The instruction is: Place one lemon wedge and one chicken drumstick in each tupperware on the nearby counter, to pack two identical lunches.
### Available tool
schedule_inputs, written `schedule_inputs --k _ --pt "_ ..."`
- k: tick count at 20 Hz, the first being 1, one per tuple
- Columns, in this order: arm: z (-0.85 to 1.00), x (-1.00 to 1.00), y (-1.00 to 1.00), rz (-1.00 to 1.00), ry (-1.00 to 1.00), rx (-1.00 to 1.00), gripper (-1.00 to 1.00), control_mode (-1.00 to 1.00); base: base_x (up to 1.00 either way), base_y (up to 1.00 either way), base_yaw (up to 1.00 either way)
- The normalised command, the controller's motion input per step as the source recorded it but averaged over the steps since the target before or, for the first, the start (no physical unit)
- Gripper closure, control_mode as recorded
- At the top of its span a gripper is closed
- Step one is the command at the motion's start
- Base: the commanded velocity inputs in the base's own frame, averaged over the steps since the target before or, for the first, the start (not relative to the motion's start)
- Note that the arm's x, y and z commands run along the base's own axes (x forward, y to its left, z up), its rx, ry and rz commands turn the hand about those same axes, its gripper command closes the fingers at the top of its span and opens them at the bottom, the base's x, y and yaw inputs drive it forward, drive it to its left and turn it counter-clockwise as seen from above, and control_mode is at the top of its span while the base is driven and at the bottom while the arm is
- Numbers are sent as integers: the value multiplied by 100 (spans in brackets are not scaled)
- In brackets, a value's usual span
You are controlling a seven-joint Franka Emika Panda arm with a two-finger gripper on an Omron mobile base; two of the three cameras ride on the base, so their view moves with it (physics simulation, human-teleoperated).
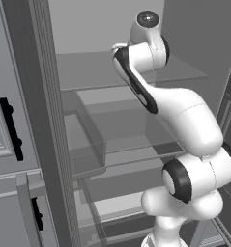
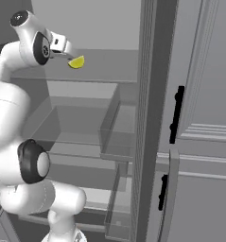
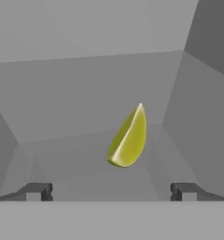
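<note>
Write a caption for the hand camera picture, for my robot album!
Open jaws line up on a yellow lemon wedge standing on a grey fridge shelf, not yet gripping it.

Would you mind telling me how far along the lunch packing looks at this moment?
Nothing looks packed yet: no tupperware is in sight. In hand: the arm reaches into the open fridge, and the end effector, jaws open, faces a lemon wedge lying on a shelf just ahead, not yet gripped. Left, as far as I can judge: grasp this wedge, carry it out, and fetch the other wedge and both drumsticks.
</note>
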Motion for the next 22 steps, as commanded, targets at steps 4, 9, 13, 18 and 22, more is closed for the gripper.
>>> schedule_inputs --k 4,9,13,18,22 --pt "-33 74 -28 0 0 1 -100 -100 0 0 0" --pt "-30 57 -1 0 0 1 -100 -100 0 0 0" --pt "0 33 0 0 0 0 -100 -100 0 0 0" --pt "9 -27 -29 -1 0 2 -100 -100 0 0 0" --pt "0 6 -7 -2 0 0 -100 -100 0 0 0"
